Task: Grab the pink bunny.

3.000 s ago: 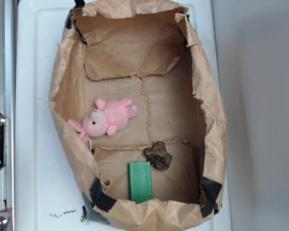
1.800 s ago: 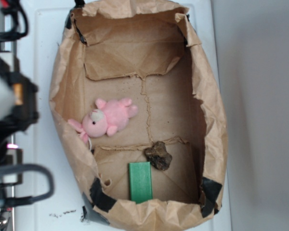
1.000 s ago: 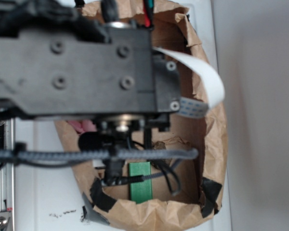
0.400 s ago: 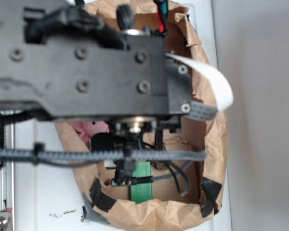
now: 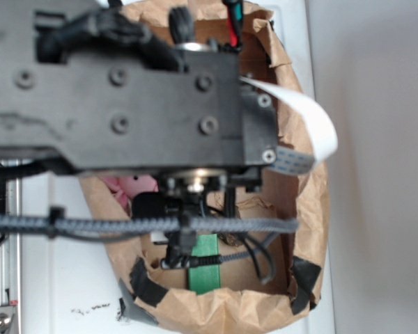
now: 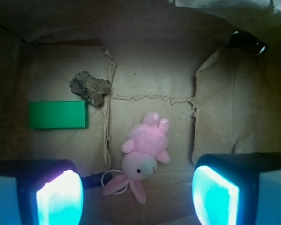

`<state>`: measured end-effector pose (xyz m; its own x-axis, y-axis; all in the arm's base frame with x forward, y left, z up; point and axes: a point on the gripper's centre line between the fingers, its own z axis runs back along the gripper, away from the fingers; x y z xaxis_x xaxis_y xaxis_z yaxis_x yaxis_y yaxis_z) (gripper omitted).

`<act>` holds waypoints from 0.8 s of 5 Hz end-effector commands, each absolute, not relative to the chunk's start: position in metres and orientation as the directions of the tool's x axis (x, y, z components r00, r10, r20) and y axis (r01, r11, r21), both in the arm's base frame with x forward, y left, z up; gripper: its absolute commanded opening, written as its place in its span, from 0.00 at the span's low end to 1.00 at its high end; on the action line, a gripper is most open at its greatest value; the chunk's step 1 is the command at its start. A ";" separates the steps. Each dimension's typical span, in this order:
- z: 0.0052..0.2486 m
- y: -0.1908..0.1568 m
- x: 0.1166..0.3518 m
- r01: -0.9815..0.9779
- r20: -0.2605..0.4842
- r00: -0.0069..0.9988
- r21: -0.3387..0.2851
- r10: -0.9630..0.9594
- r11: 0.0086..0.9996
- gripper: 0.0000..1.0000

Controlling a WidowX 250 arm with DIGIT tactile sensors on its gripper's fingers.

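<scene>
Looking down from the wrist view, we've got the hand (image 6: 136, 199) spread wide, empty, its two glowing fingertips (image 6: 58, 199) at the bottom corners of the frame. The pink bunny (image 6: 143, 154) lies on the floor of the paper bag (image 6: 225, 98) in the gap between them, head nearest us with ears and a little white loop trailing down, feet pointing away. Nothing touches it as far as we can see, so the grab itself isn't done; our guess is the hand is lined up above it and what's left is dropping down, closing and lifting.

Further back on the left sits the green block (image 6: 58, 115), and just past its right end the brown rock (image 6: 89, 87), both well apart from the bunny, so they shouldn't get in the way.

From the outside view the black arm (image 5: 118, 104) hides most of the bag, with only a sliver of pink peeking out underneath. The bag sits on a white desk (image 5: 56, 278).
</scene>
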<state>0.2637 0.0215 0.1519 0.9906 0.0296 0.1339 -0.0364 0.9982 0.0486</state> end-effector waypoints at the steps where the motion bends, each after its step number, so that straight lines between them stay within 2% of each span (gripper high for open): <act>1: 0.117 0.038 0.262 -0.032 0.148 0.989 0.036 0.027 0.999 1.00; 3: 0.084 0.056 0.274 -0.053 0.132 0.990 0.047 0.046 0.998 1.00; 4: 0.090 0.067 0.276 -0.080 0.114 0.990 0.012 0.078 0.997 1.00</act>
